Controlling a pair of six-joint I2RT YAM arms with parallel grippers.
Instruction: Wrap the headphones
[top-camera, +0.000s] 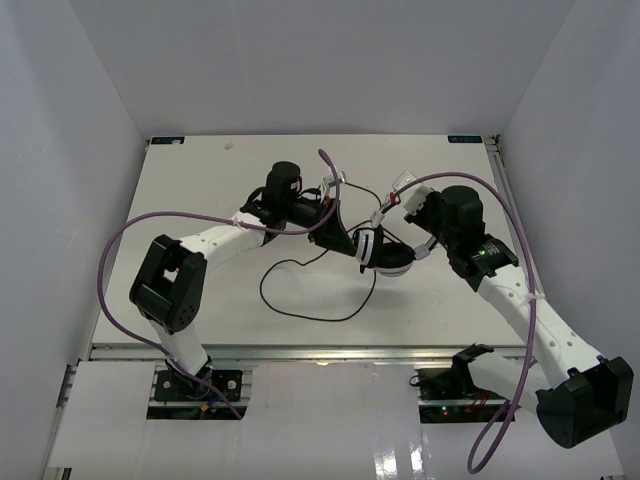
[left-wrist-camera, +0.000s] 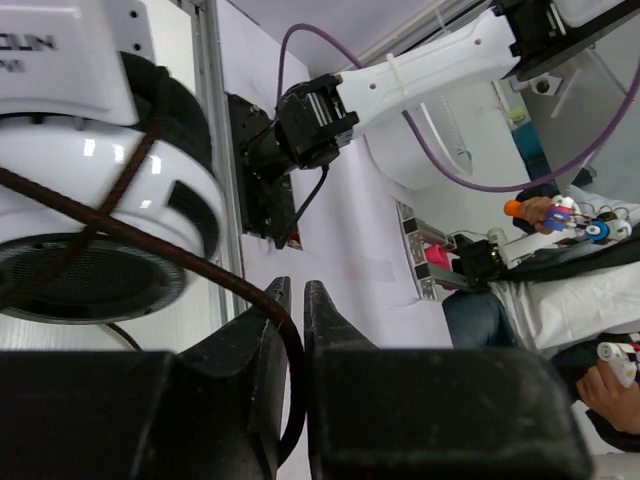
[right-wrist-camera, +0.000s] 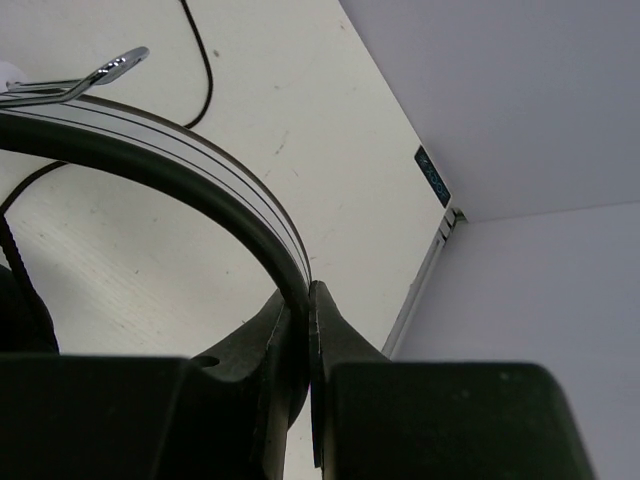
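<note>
The white-and-black headphones (top-camera: 383, 251) hang above the table's middle, between both arms. My right gripper (top-camera: 427, 201) is shut on the dark striped headband (right-wrist-camera: 190, 170), which runs between its fingers. My left gripper (top-camera: 345, 243) is shut on the thin black cable (left-wrist-camera: 200, 275), right beside an earcup (left-wrist-camera: 95, 215) that fills the left of the left wrist view. The cable crosses that earcup. The rest of the cable (top-camera: 300, 300) lies in a loose loop on the table below the headphones. The coloured-wire end is not clearly seen.
Thick purple robot cables (top-camera: 130, 240) arc over both arms. The white table (top-camera: 190, 190) has walls on the left, back and right, and its front edge (top-camera: 300, 350) runs by the arm bases. A person and equipment show beyond the table in the left wrist view (left-wrist-camera: 560, 250).
</note>
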